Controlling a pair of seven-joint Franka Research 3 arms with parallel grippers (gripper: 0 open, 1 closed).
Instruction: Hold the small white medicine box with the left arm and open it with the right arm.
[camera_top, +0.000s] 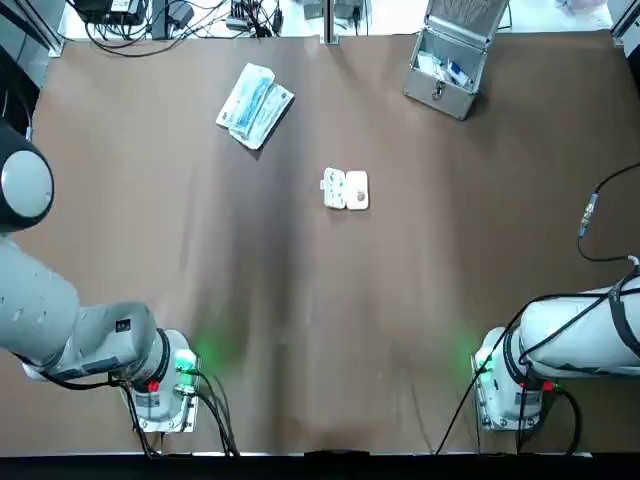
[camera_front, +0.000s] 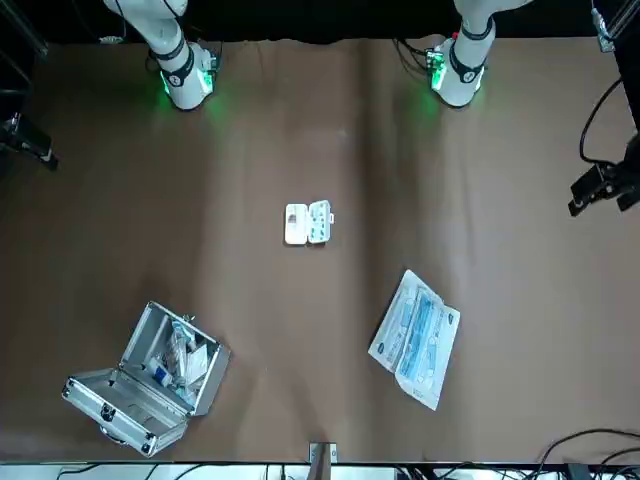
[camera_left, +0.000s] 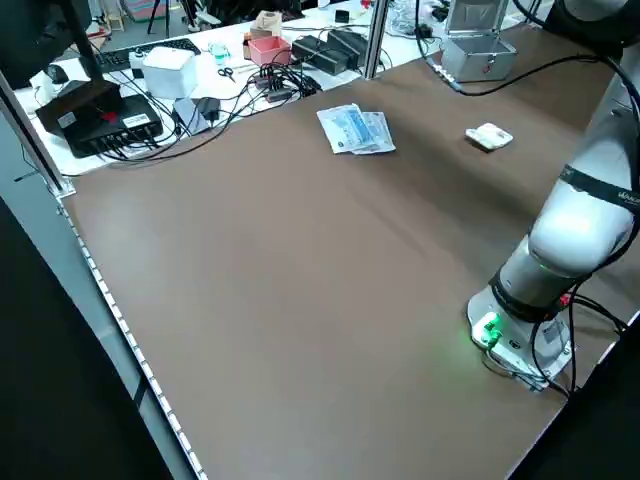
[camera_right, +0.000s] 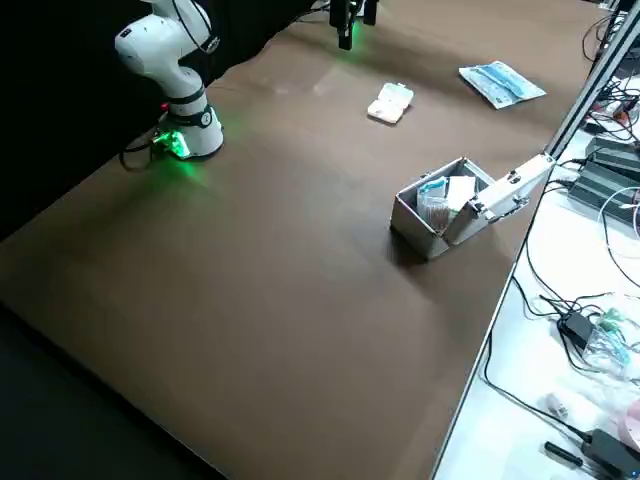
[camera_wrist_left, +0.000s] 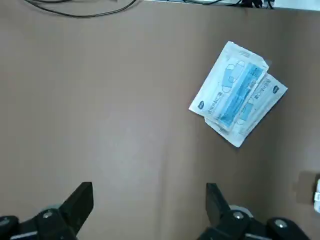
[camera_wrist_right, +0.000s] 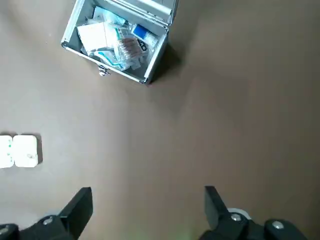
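Note:
The small white medicine box (camera_top: 345, 189) lies in the middle of the brown table, its two halves spread flat side by side. It also shows in the front view (camera_front: 308, 223) and, off to one side, in the right wrist view (camera_wrist_right: 19, 151). Nothing touches it. My left gripper (camera_wrist_left: 149, 200) hangs open high over the table's left part, above bare cloth near the mask packets. My right gripper (camera_wrist_right: 147, 197) is open too, high over the right part, with bare table between its fingers. Both are far from the box.
An open metal case (camera_top: 447, 65) full of supplies stands at the far right. Blue-and-white mask packets (camera_top: 254, 105) lie at the far left. The arm bases (camera_top: 160, 385) (camera_top: 510, 385) sit at the near edge. Cables and gear lie beyond the far edge.

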